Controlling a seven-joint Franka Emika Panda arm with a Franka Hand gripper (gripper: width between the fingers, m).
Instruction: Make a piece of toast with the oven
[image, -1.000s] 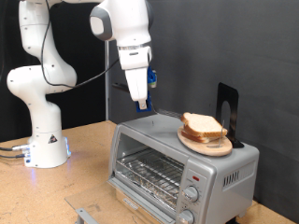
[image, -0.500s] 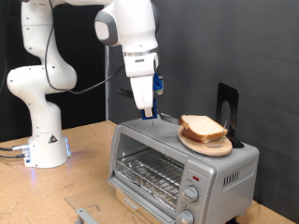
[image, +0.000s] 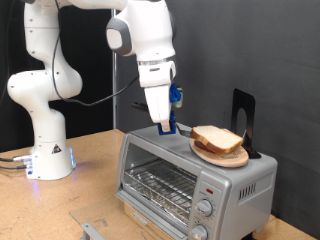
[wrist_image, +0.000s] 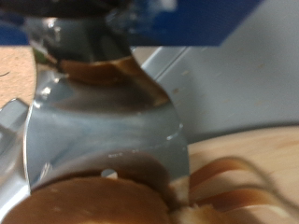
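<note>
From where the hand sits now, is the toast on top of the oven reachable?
Probably yes. The hand hangs just above the oven roof, beside the piece of toast on its wooden plate, with only the blade of the held spatula between them.

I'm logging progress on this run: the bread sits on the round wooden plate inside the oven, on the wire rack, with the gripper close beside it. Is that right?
Not quite. The piece of toast does lie on the round wooden plate, but the plate stands on top of the oven, not inside; the exterior view shows the wire rack bare in the open oven. The gripper is indeed close beside the bread.
</note>
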